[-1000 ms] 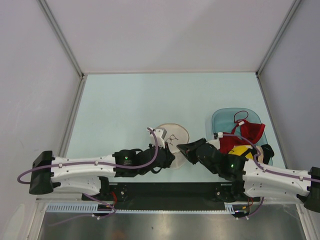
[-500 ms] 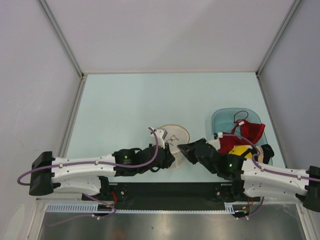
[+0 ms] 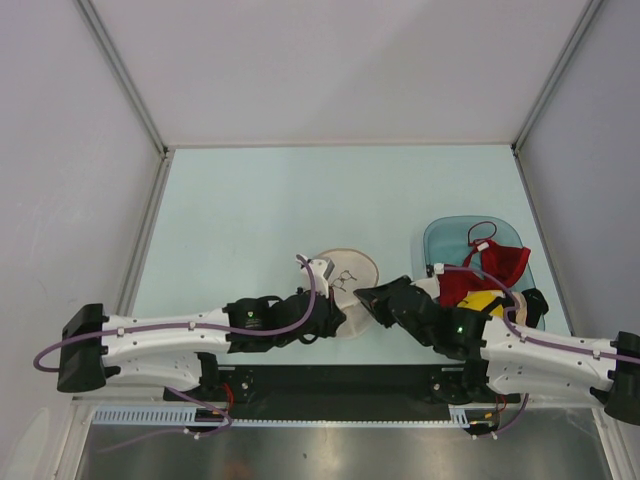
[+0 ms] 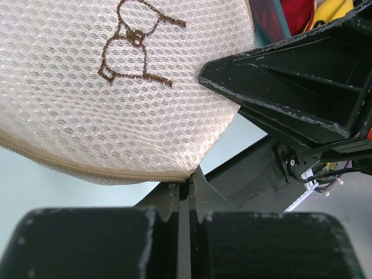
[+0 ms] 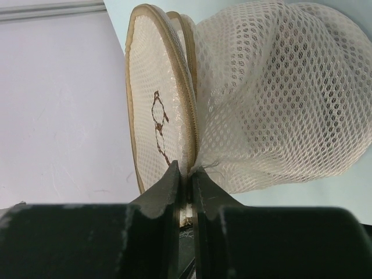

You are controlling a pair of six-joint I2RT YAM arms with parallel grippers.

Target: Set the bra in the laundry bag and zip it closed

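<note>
The laundry bag [image 3: 350, 268], round cream mesh with a dark logo, is held above the table between both grippers. In the left wrist view the bag [image 4: 116, 110] fills the top, and my left gripper [image 4: 189, 176] is shut on its zip rim at the near edge. In the right wrist view the bag [image 5: 279, 87] shows edge-on with two halves, and my right gripper [image 5: 186, 170] is shut on the rim where they meet. From above, the left gripper [image 3: 337, 312] and the right gripper [image 3: 362, 296] meet at the bag's near side. The taupe bra is not in view.
A translucent teal basket [image 3: 440, 238] stands right of the bag, holding a red bra [image 3: 497, 264] and a yellow-and-black garment [image 3: 482, 303]. The right arm lies over its near edge. Cage posts and walls border the table.
The right gripper has barely moved, and the bag's near edge has shifted a little. Both grippers keep their hold.
</note>
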